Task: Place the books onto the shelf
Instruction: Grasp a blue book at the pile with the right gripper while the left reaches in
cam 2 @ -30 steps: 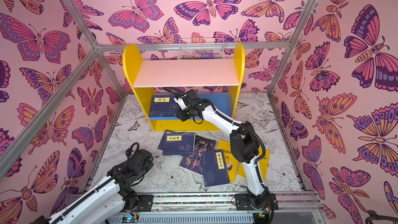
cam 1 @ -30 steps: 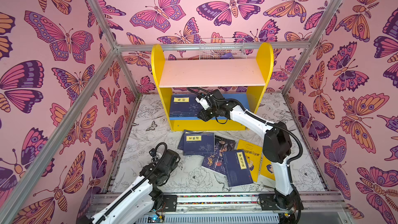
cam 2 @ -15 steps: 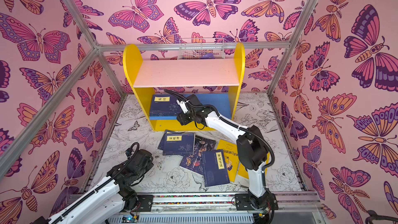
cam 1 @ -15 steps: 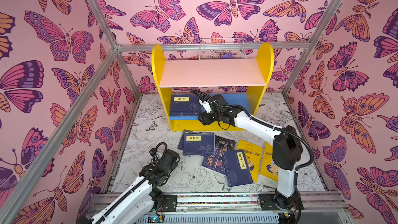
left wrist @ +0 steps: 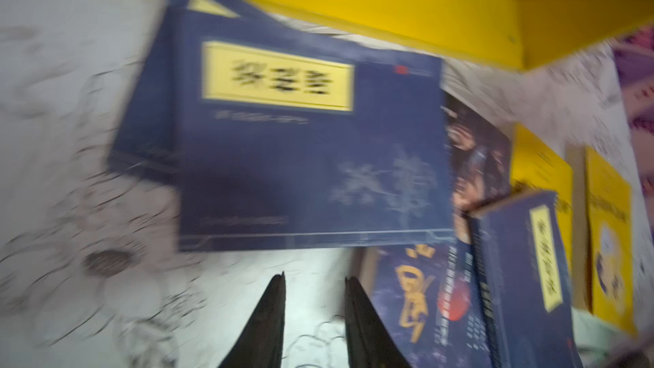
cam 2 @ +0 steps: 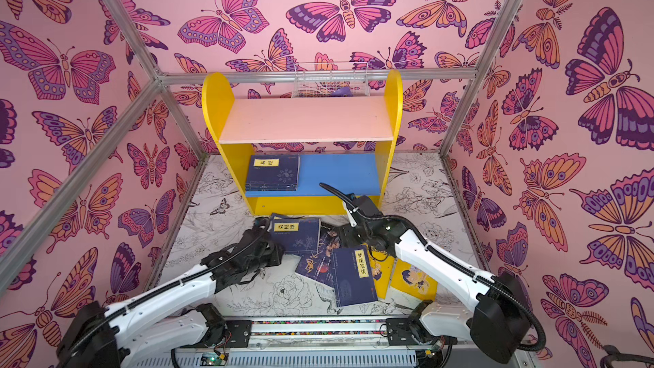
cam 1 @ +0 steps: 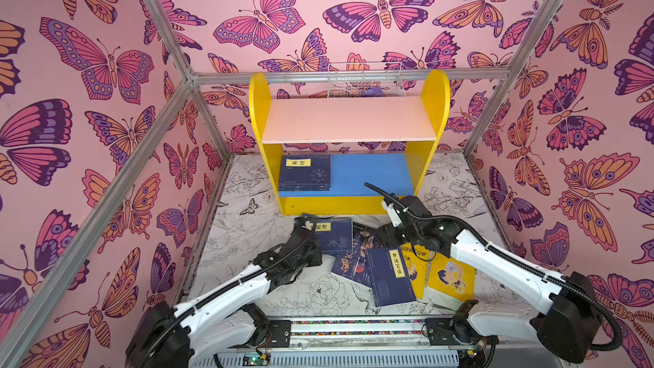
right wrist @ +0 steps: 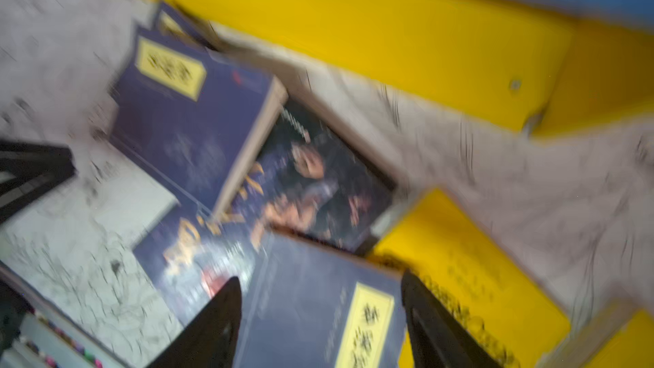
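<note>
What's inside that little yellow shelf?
A navy book lies flat at the left end of the blue lower board; the pink upper board is bare. The upper board leaves the lower tier's back edge in view.

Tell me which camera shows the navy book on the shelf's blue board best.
Either top view: in both top views the navy book lies flat and unobstructed at the left end of the blue board, with its label sharp. Both wrist views are blurred and miss it, showing the shelf's yellow front instead.
</note>
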Motion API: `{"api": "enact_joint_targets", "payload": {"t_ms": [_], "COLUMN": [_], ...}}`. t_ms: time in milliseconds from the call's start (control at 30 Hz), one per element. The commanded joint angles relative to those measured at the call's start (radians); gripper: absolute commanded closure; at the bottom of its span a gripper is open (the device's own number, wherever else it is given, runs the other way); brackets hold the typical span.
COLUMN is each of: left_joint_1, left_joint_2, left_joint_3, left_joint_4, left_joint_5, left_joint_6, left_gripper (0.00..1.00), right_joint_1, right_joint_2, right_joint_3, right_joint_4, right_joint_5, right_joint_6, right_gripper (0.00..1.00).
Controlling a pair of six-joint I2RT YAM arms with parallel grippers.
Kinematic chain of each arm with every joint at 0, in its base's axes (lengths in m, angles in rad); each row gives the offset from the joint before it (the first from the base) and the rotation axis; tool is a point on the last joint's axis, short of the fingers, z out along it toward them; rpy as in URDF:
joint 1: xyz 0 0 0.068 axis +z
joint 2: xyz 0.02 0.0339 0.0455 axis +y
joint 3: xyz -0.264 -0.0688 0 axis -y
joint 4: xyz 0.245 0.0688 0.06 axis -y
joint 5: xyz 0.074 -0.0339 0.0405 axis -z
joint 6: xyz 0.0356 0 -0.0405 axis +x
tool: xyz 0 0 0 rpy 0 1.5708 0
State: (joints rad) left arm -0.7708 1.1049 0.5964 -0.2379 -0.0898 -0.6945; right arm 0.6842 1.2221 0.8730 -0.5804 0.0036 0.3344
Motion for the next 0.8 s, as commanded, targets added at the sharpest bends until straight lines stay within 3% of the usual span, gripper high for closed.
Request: {"api": "enact_joint_targets", "payload": {"t_ms": [0,167,333,467,633,767], "left_joint_1": [-0.083,-0.174,-0.187,-0.188,-0.189,-0.188], "left_joint_2": [0.153,0.449,0.625,0.649,0.628,0.635], "left_joint_3": [0.11,0.298,0.419,0.429,0.385,0.36], "left_joint_4": [0.124,0.103,0.035,-0.016,-0.031,-0.033], "left_joint_5": [0.132,0.231,0.259,0.199,0.157,0.151], "left_joint_6": [0.225,0.354,0.356,0.354,0.341,0.319], "left_gripper": [0.62,0.47,0.43,0.48,0.51,0.55], "right_joint_1": [-0.049,-0.136,-0.17,-0.169,-0.17,-0.173], "right_joint_2": [-0.047,0.014,0.21,0.264,0.212,0.191], "right_joint_3": [-0.09,-0.194,-0.154,-0.115,-0.026,0.007], "right_joint_4": [-0.172,-0.119,-0.092,-0.026,-0.004,0.074], "right_joint_5": [-0.093,-0.284,-0.354,-0.4,-0.406,-0.488], "right_joint_6": [0.08,0.117,0.069,0.04,-0.001,0.03], "right_gripper": [0.26,0.27,0.3,0.39,0.44,0.5]}}
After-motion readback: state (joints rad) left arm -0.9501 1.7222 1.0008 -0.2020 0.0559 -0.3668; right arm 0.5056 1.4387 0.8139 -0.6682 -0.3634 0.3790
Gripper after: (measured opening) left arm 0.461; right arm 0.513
